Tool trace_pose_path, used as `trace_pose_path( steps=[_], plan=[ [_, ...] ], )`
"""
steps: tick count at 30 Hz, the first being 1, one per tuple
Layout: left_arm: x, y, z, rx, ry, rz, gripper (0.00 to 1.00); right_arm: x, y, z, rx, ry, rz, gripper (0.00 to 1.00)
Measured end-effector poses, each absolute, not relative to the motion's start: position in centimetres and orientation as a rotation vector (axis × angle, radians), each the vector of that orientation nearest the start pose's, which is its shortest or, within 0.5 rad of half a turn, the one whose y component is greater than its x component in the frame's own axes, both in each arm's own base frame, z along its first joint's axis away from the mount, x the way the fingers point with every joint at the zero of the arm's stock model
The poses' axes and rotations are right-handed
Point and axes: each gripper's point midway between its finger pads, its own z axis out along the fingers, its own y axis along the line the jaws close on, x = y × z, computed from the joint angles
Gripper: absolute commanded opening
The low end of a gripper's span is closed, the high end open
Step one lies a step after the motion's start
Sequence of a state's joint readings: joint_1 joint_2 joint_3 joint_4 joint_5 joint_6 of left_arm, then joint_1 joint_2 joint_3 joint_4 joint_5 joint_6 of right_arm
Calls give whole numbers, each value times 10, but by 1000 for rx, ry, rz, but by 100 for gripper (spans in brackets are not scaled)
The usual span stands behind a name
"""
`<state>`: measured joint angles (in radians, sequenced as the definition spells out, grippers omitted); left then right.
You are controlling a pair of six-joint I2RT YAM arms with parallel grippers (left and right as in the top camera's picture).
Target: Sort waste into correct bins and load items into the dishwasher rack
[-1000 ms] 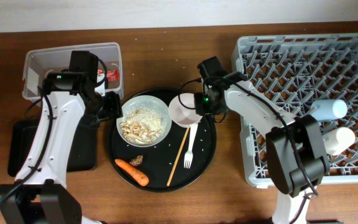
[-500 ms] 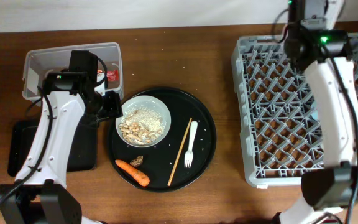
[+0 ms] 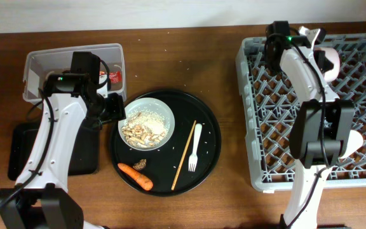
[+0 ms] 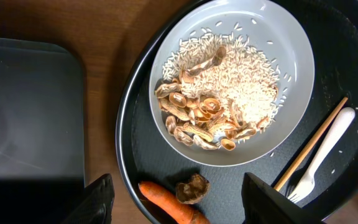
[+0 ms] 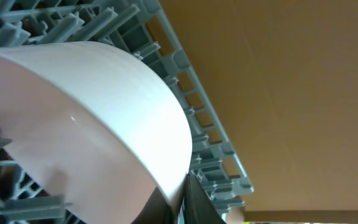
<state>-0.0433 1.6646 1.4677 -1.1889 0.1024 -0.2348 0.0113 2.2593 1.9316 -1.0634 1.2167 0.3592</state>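
The white bowl (image 3: 146, 123) of pale rice and food scraps (image 4: 219, 102) sits on the round black platter (image 3: 211, 130). An orange carrot (image 3: 135, 176), a small brown lump (image 3: 139, 164) and a white plastic fork (image 3: 194, 147) lie beside it. My left gripper (image 3: 115, 107) is open at the bowl's left edge. In the left wrist view its fingers (image 4: 179, 208) straddle the carrot (image 4: 166, 210) and lump (image 4: 191, 188). My right gripper (image 3: 319, 57) is shut on the small pink cup (image 3: 329, 62) over the back of the grey dishwasher rack (image 3: 278, 146). The right wrist view shows a finger (image 5: 185, 199) pinching the cup's rim (image 5: 92, 112).
A clear tub (image 3: 40, 60) at the back left holds a red wrapper (image 3: 114, 77). A black tray (image 3: 21, 152) lies in front of it. A wooden chopstick (image 3: 183, 156) lies by the fork. A white cup (image 3: 356, 141) rests in the rack's right side.
The right arm carried the pink cup from the platter to the back of the rack. The left arm has not moved.
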Motion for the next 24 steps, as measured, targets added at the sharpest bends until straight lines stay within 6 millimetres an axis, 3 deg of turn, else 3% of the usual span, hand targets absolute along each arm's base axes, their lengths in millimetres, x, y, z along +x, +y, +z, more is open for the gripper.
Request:
trace_pose_path(
  steps=[2, 4, 5, 7, 9, 11, 13, 14, 15, 19, 24],
  plan=[
    [341, -33, 147, -269, 2955, -191, 65, 457, -144, 150, 522, 2354, -1483, 40],
    [341, -33, 146, -269, 2955, -192, 65, 449, -120, 129, 470, 2493, -1393, 92],
    [341, -33, 147, -269, 2955, -192, 65, 445, -112, 125, 467, 2528, -1370, 98],
    [341, -33, 146, -269, 2955, -192, 65, 439, -105, 120, 524, 2550, -1322, 98],
    [341, -33, 146, -269, 2955, -191, 66, 436, -100, 135, 582, 2544, -1230, 99],
    [341, -33, 146, -269, 2955, -192, 70, 424, -93, 208, 685, 2437, -1011, 99],
    [341, -33, 146, -268, 2955, -191, 70, 407, -78, 256, 689, 2419, -753, 99],
    [341, -33, 147, -268, 2955, -192, 71, 399, -65, 271, 647, 2443, -614, 99],
    [341, -33, 146, -268, 2955, -192, 72, 387, -40, 284, 546, 2507, -394, 99],
    [340, -33, 146, -269, 2959, -191, 75, 353, 52, 245, 243, 2850, 106, 99],
    [338, -32, 146, -267, 2966, -189, 80, 312, 158, 187, -26, 3010, 255, 99]
  ],
)
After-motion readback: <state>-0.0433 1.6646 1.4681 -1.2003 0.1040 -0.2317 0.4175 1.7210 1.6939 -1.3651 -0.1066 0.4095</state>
